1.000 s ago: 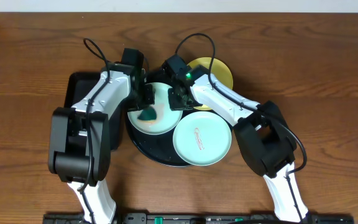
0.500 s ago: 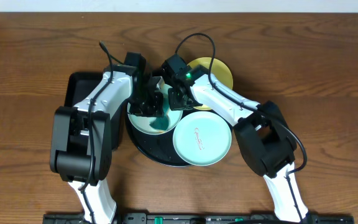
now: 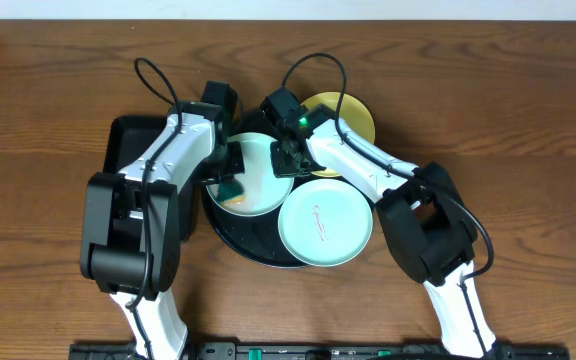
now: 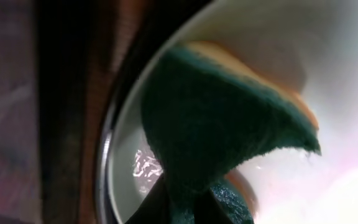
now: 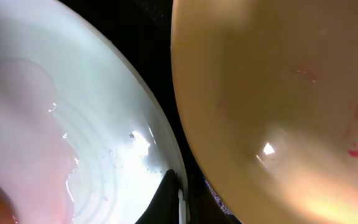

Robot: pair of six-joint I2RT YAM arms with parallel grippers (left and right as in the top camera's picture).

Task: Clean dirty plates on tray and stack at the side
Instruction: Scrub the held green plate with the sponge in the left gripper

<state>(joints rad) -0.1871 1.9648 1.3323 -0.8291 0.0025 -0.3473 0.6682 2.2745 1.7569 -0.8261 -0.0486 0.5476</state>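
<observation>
A pale mint-blue plate (image 3: 260,165) lies at the back left of the round black tray (image 3: 253,247). My left gripper (image 3: 230,182) is shut on a green sponge with a yellow back (image 3: 232,188) and presses it on this plate's left part; in the left wrist view the sponge (image 4: 216,124) covers part of the plate (image 4: 353,56). My right gripper (image 3: 286,158) is shut on the same plate's right rim (image 5: 178,186). A second mint plate (image 3: 325,222) with a reddish smear lies front right. The yellow plate (image 3: 356,118) at the back right shows red smears (image 5: 356,149).
A smaller rectangular black tray (image 3: 128,140) stands left of the round tray, under my left arm. Bare wooden table (image 3: 528,130) lies to the right and at the back. Cables loop above both wrists.
My left gripper swept the sponge from the plate's left side toward its middle and back to the left. My right gripper has stayed on the rim.
</observation>
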